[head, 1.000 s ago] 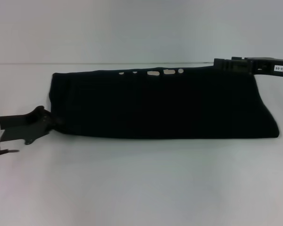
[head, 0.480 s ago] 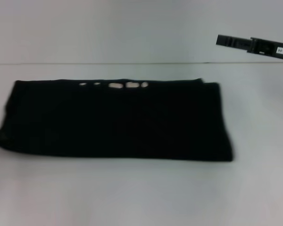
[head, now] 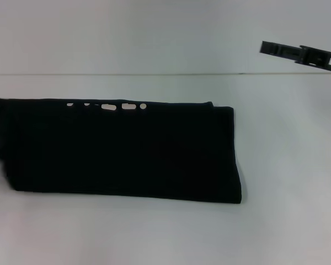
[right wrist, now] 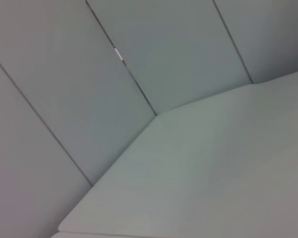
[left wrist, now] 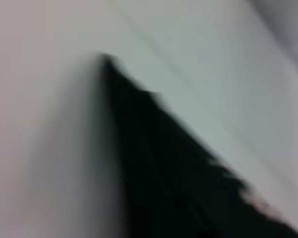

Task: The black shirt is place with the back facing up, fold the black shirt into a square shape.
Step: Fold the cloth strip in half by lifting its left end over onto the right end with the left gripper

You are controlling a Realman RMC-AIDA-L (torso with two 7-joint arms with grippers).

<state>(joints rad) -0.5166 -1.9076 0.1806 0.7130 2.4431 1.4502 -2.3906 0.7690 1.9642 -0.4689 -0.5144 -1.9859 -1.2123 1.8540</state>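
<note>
Since a second ago the black shirt (head: 121, 149) has slid toward my left side, its left end now running out of the head view, and the right arm has lifted off its far right corner.

Starting on the left: I cannot see the left gripper in the head view at all. The left wrist camera shows only a blurred corner of the shirt (left wrist: 174, 173) against the white table (left wrist: 49, 148), so whether that gripper is pinching the cloth or spread I cannot tell; the blur suggests the arm is moving.

Across the middle, the shirt lies flat on the table (head: 165, 237) as a long, narrow band, with a few pale spots along its far edge. I judge the lengthwise folds done: sleeves and sides look tucked in. What is left is folding the band across its length, probably once or twice, to bring it to a square.

On the right, the right gripper (head: 267, 48) hangs high, well clear of the shirt, its arm reaching in from the right edge, roughly level. It holds nothing, but how its fingers stand I cannot tell. Its wrist camera sees only bare table and wall panels.
</note>
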